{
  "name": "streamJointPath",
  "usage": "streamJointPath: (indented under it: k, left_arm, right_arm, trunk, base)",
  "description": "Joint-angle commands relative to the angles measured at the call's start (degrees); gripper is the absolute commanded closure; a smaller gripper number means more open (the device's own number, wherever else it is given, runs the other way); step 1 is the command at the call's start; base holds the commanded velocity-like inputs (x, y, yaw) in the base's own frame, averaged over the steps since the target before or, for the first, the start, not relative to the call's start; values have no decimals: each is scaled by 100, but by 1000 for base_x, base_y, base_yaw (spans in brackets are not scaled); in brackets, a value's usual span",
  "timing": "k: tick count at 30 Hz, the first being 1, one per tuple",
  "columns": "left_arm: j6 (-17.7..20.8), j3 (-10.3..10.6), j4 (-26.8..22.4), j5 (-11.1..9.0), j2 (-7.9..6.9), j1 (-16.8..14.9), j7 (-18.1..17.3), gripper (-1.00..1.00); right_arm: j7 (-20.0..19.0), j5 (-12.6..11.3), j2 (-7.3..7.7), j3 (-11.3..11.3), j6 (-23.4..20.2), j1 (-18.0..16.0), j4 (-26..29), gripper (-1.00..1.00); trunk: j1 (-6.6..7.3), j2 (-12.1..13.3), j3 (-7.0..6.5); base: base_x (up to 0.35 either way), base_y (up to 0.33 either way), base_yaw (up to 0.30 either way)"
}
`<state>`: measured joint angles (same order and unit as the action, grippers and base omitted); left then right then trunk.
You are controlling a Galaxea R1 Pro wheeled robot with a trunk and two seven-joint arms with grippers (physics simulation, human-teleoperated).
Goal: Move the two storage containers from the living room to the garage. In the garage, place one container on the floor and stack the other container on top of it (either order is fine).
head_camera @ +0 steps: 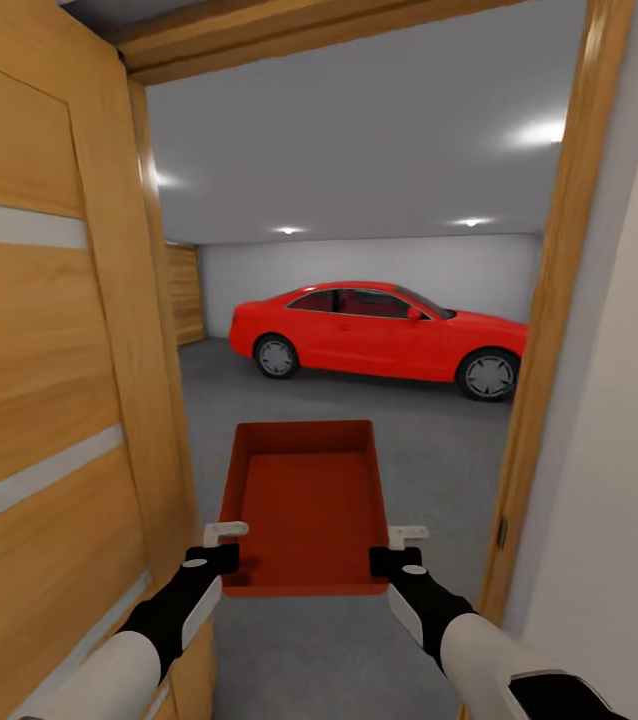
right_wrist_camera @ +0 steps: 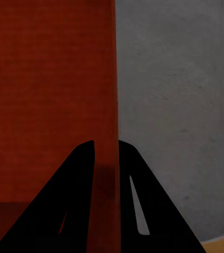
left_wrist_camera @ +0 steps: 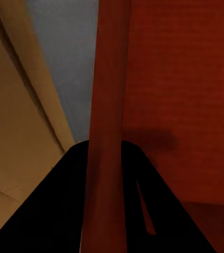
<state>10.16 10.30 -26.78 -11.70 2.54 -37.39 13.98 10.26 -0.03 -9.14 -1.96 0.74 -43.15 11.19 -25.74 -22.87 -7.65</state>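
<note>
I've got the storage container (head_camera: 306, 505) pinched by both side walls, left gripper (head_camera: 221, 545) and right gripper (head_camera: 397, 548) clamped tight, long axis pointing ahead through the doorway (head_camera: 554, 300) into the garage (head_camera: 359, 265).

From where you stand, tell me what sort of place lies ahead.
Most likely a garage, seen through an open doorway: a red car is parked on a grey concrete floor, with bare white walls and a wooden panelled door at the far left.

I hold the bin (head_camera: 304, 505) out in front of me, in a doorway. My left gripper (head_camera: 223, 545) is on its left wall and my right gripper (head_camera: 399, 548) on its right wall. The open door (head_camera: 49, 400) is on my left. Behind the bin, the garage floor (head_camera: 429, 450) runs to a car (head_camera: 379, 330), with the back wall (head_camera: 359, 262) behind it.
</note>
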Motion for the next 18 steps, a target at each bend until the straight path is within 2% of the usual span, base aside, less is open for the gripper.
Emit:
streamJointPath:
  k: [1, 12, 18]
  left_arm:
    - [41, -430, -3, -34, -17, 4, 449, 100]
    - [39, -428, -3, -34, -17, 4, 449, 100]
    - [39, -425, -3, -34, -17, 4, 449, 100]
  right_arm:
    - [231, 82, 228, 214, 342, -3, 15, 100]
    - [232, 82, 231, 218, 343, -4, 15, 100]
    - [231, 76, 228, 215, 323, -7, 15, 100]
  trunk:
    - [-4, -4, 2]
    - [-4, -4, 2]
    - [-4, -4, 2]
  base:
    - [209, 188, -231]
    - [209, 187, -51]
    - [208, 182, -199]
